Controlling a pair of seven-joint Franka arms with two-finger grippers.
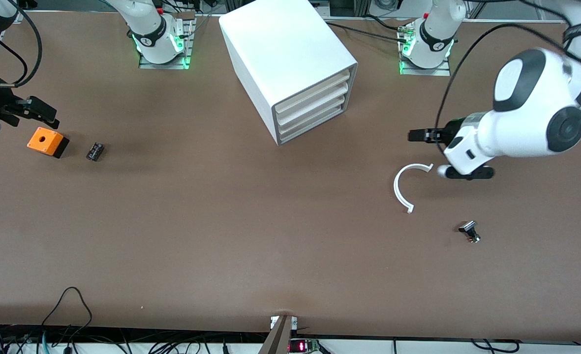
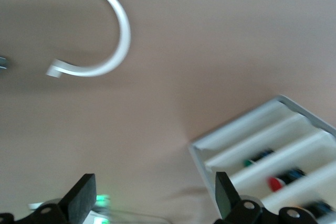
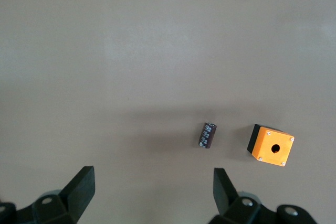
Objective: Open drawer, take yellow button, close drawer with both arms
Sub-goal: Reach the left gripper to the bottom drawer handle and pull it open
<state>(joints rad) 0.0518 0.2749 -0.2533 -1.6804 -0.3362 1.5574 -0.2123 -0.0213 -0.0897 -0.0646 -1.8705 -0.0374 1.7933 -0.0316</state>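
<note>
The white cabinet [image 1: 290,59] stands at the back middle of the table. Its four tray drawers are all shut, the topmost drawer [image 1: 314,90] included. The cabinet's front also shows in the left wrist view [image 2: 252,140], where small parts with green and red caps lie in the trays. No orange-capped button is in view. My left gripper [image 1: 413,135] [image 2: 152,192] is open and empty above the table, between the cabinet's front and the left arm's end. My right gripper [image 1: 44,112] [image 3: 152,184] is open and empty at the right arm's end, over the table by the orange box.
An orange box with a hole [image 1: 47,141] [image 3: 271,146] and a small black block [image 1: 95,151] [image 3: 208,135] lie near the right gripper. A white C-shaped ring [image 1: 402,189] [image 2: 118,40] lies under the left gripper. A small black and silver part [image 1: 470,231] lies nearer the front camera.
</note>
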